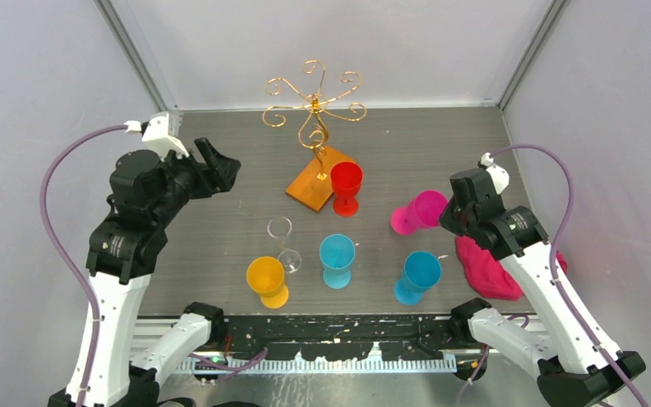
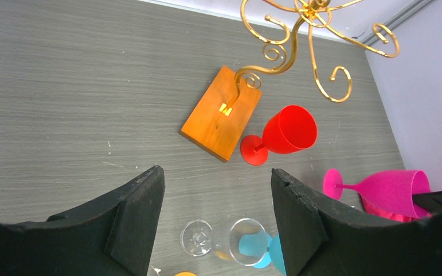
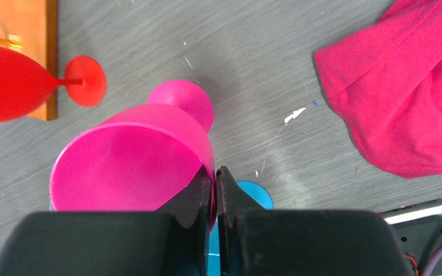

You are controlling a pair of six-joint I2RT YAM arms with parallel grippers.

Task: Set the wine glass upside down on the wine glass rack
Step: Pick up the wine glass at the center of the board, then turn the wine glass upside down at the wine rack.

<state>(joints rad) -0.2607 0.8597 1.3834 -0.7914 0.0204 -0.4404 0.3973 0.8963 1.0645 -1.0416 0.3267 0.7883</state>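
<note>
Gold rack [image 1: 314,106] w/ orange-brown base [image 1: 309,187]; magenta glass [image 1: 418,211]; red glass [image 1: 346,180]; yellow glass [image 1: 266,276]; grey streaked tbl [image 1: 441,144].

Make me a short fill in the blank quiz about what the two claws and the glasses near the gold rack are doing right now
1. The right claw is shut on the ____ of the pink wine glass.
2. The left claw is ____ and holds nothing.
3. The red wine glass stands ____ beside the wooden base of the wine glass rack.

Missing words: rim; open; upright
</note>
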